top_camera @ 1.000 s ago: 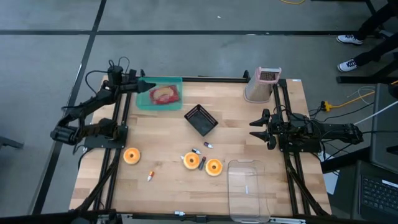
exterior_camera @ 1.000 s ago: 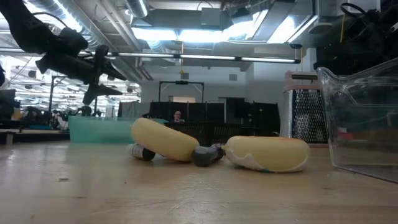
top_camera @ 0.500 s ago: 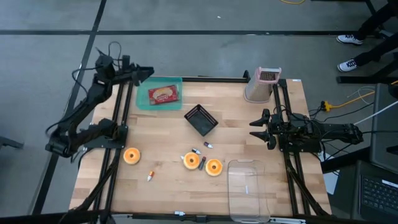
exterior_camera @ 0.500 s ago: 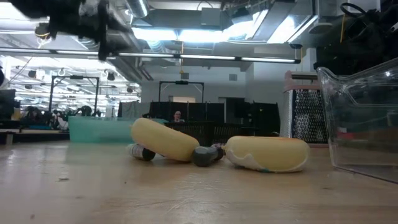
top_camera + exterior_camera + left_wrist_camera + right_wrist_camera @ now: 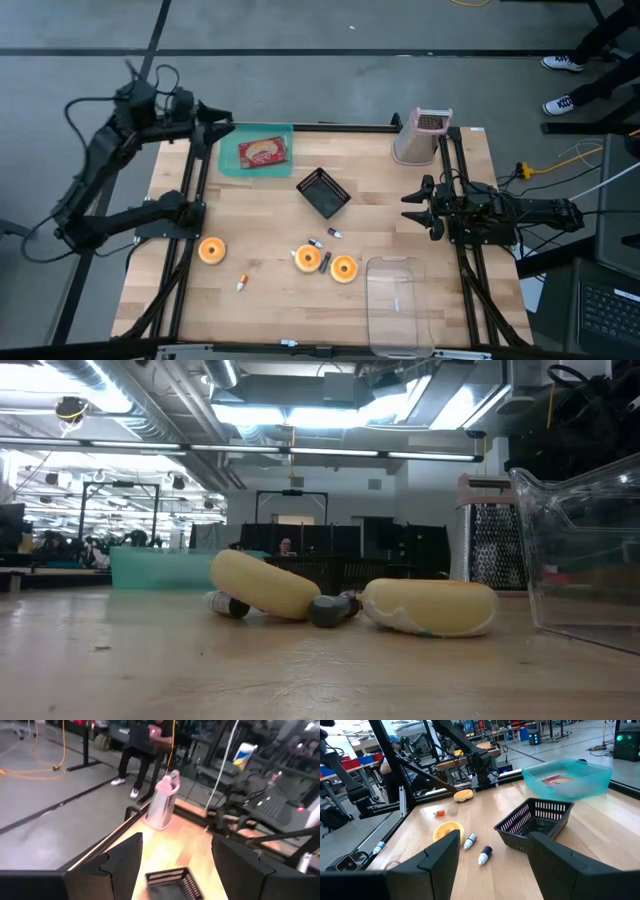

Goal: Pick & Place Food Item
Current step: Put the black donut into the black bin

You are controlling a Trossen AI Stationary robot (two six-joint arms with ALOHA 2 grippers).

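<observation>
The food item [image 5: 264,152], a red packet with a tan food picture on it, lies flat in the teal tray [image 5: 283,132] at the table's far left; in the right wrist view the food item [image 5: 557,779] shows in the tray [image 5: 590,780]. My left gripper [image 5: 221,133] hangs open, high above the table's far left corner, just left of the tray, with nothing between its fingers [image 5: 119,865]. My right gripper [image 5: 408,207] waits open at the table's right side, pointing toward the left edge, and is also empty [image 5: 492,855].
A black mesh basket [image 5: 323,192] stands mid-table and a metal grater [image 5: 421,137] at the far right. Three orange-yellow round buns [image 5: 211,250] [image 5: 308,259] [image 5: 344,268], small bottles [image 5: 332,233] and a clear tub [image 5: 400,305] lie toward the near edge.
My left gripper has risen from over the tray's left end and drawn back toward the table's far left corner, rolling as it went and leaving the low view at the top. It has stayed open. The food item has stayed in the tray.
</observation>
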